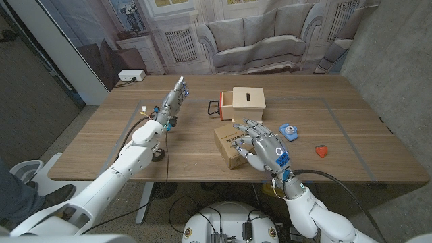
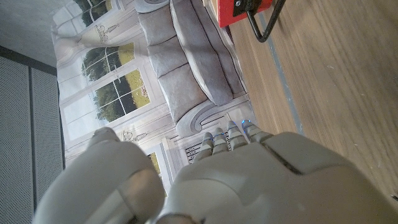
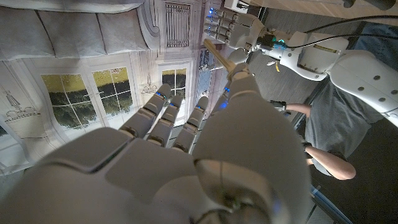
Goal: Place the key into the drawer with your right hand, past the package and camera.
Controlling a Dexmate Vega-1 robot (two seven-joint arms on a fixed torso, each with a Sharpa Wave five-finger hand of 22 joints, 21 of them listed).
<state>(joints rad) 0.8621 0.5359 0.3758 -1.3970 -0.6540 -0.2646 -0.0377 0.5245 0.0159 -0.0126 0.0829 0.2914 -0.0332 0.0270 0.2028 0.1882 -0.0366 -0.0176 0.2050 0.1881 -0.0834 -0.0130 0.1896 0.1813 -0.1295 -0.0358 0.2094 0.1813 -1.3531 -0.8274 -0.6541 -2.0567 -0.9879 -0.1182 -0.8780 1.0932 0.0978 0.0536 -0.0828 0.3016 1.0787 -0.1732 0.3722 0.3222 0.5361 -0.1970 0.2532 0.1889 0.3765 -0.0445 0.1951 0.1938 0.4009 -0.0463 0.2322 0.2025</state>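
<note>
on the table (image 1: 351, 128), red key (image 1: 323, 151) well right of right hand (image 1: 264, 147), untouched

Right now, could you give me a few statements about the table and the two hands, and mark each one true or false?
1. The right hand is raised over the cardboard package, fingers spread, holding nothing. True.
2. The small blue camera sits on top of the wooden drawer box. False: it sits on the table, to the right of the package.
3. The drawer's red front with its black handle faces the robot's left. True.
4. The left hand grips the drawer handle. False: it stands apart from it, holding nothing.
5. A small red object lies on the table right of the camera. True.
</note>
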